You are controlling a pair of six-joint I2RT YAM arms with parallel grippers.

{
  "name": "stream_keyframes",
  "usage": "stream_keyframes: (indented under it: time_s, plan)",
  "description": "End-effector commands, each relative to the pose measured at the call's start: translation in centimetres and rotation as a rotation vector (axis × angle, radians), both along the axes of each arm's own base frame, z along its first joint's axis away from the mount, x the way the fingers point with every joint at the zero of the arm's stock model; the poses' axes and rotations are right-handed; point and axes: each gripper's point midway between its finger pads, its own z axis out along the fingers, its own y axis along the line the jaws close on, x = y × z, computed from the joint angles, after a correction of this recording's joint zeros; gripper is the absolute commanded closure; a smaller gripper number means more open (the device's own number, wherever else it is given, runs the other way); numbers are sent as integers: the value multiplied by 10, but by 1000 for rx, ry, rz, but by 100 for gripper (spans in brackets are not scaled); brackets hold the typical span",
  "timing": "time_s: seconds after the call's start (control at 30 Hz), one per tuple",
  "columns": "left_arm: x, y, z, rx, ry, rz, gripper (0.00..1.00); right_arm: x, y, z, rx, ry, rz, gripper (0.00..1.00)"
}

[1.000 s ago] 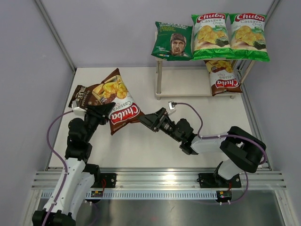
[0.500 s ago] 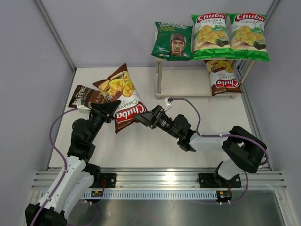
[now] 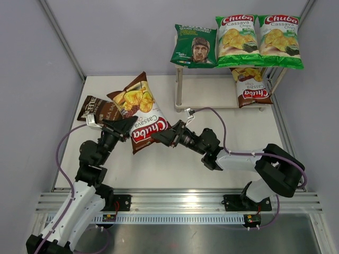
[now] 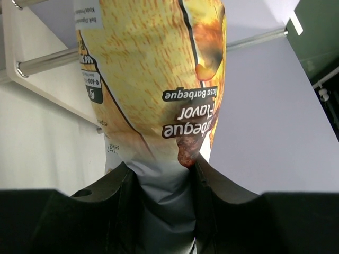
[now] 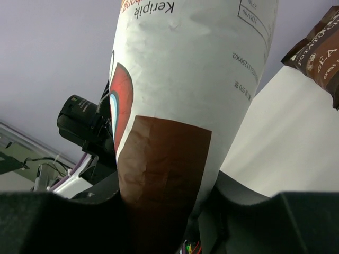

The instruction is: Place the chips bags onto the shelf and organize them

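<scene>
Looking down from the top camera, you see the white surface running from the arm bases to the back wall, with the shelf at its far right. On the upper tier, three bags stand side by side: the dark green REAL bag on the left, then the first green-white Chuba bag and the second green-white Chuba bag. On the lower tier, the shelved brown Chuba bag leans at the right end with its logo upside down.

Away from the shelf, over the left middle of the surface, you have the held brown Chuba bag tilted between both arms, its red logo toward the near side. The Sea Salt bag lies flat at the far left, its right end overlapped by the held bag.

Your left claw is clamped on the held bag's left edge. In its wrist view, the two black fingers pinch the crumpled foil. Your right claw is clamped on the bag's near right edge. Its wrist view shows the brown end of the bag squeezed between the fingers.
</scene>
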Motion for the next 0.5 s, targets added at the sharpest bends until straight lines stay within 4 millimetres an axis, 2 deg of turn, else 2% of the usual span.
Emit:
stream_keyframes:
  time_s: [0.0,0.07,0.1,0.13,0.17,0.2,0.27,0.3,0.33,0.37,0.4,0.43,0.47]
  plan:
    - [-27,-13,20,45,-134,-99,60,-22,-17,39,78,-184,57,61]
    - [-33,-14,21,89,-173,-104,47,-21,-26,43,74,-220,54,67]
    - [-35,-16,22,109,-191,-113,40,-28,-31,48,73,-249,75,70]
    - [-39,-19,25,131,-216,-138,25,-26,-34,47,51,-271,72,71]
    - [-39,-21,22,179,-238,-143,19,-28,-37,47,40,-286,79,79]
    - [-41,-23,23,202,-254,-154,13,-36,-42,55,40,-336,96,80]
    - [-45,-31,21,262,-285,-208,1,-36,-48,52,1,-354,102,80]
    - [-46,-34,21,280,-299,-228,1,-45,-53,59,-4,-404,126,80]
    - [-47,-37,21,297,-311,-250,1,-46,-54,54,-35,-395,144,82]
    - [-50,-42,21,324,-336,-291,1,-44,-58,59,-43,-413,147,82]
    - [-53,-45,23,334,-361,-310,1,-53,-62,63,-49,-446,187,82]
    - [-55,-47,24,345,-384,-328,1,-54,-63,59,-77,-439,210,82]
    - [-58,-49,24,364,-399,-347,1,-56,-67,63,-76,-459,223,83]
